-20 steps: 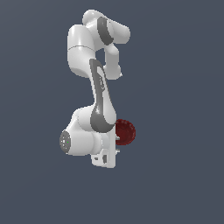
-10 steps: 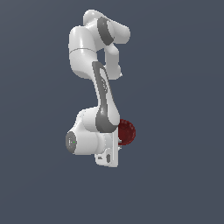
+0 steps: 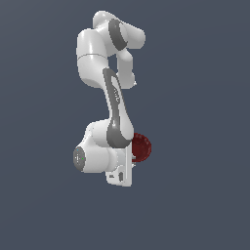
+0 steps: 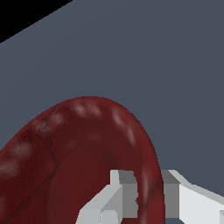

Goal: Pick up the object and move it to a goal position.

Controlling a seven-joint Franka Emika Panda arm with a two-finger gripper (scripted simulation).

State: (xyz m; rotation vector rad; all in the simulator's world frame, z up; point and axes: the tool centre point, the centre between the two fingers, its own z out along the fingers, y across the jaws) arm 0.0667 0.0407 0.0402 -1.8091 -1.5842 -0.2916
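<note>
Dark red bowl [image 4: 65,162] sits clamped in our pincer [image 4: 146,197], one finger [image 4: 109,203] inside its rim and one outside, and shows behind our white arm [image 3: 110,93] in the exterior view.

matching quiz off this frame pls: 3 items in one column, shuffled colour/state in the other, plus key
Items
1. bowl
2. gripper
3. arm
4. floor

Descriptions
A. plain blue-grey, flat
B. white with grey joints, folded above the wrist in the exterior view
C. dark red, mottled, rim standing between two light fingers
D. one finger inside the rim, one outside it

Pairs: 1-C, 2-D, 3-B, 4-A

In the exterior view the bowl is half hidden behind the wrist.
</note>
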